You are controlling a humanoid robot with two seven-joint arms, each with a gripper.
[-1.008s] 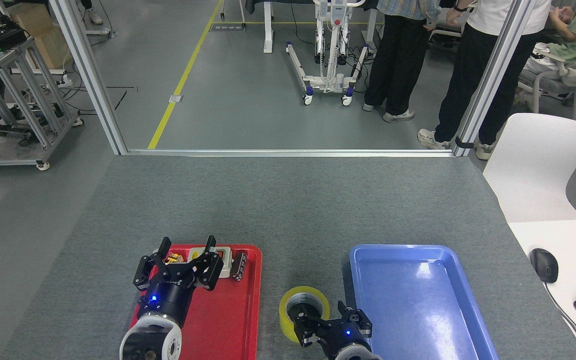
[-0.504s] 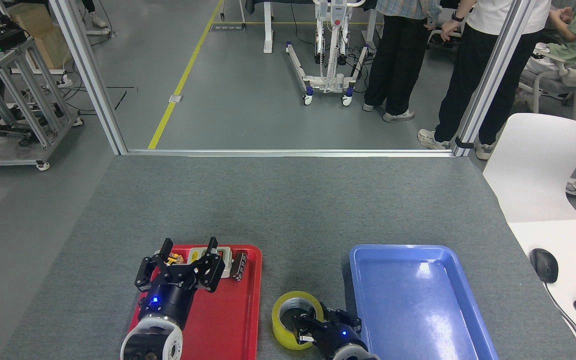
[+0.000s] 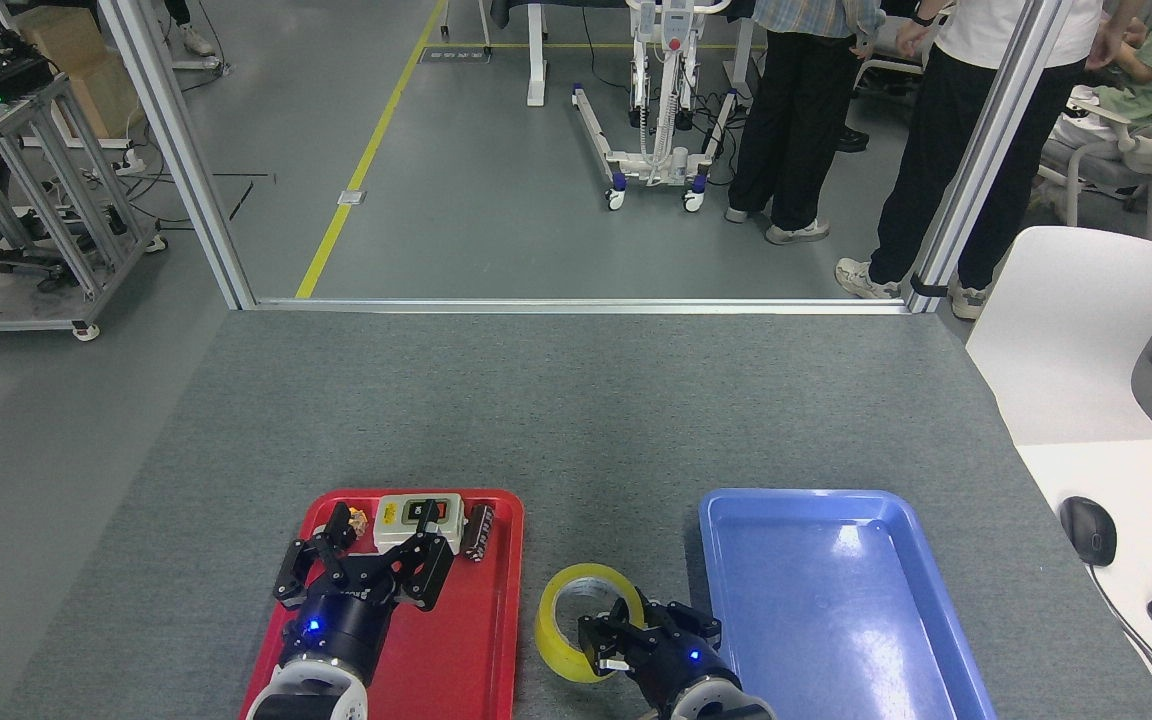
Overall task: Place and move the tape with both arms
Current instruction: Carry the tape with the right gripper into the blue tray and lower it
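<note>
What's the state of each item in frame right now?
Yellow translucent packing tape roll: tilted up on edge on the grey table between the trays, right tool's fingers in its core.
Right black multi-finger tool: gripping the roll.
Left black multi-finger tool: open, empty, over the red tray.
Red plastic tray: holds grey switch box at far edge.
Blue plastic tray: empty.

Two black arms are seen at the bottom of the view, each with a round wrist and a small blue light. The left gripper (image 3: 376, 545) and the right gripper (image 3: 608, 640) are made of black, jointed fingers. A shiny silver and white ring is seen at the base of each arm.
</note>
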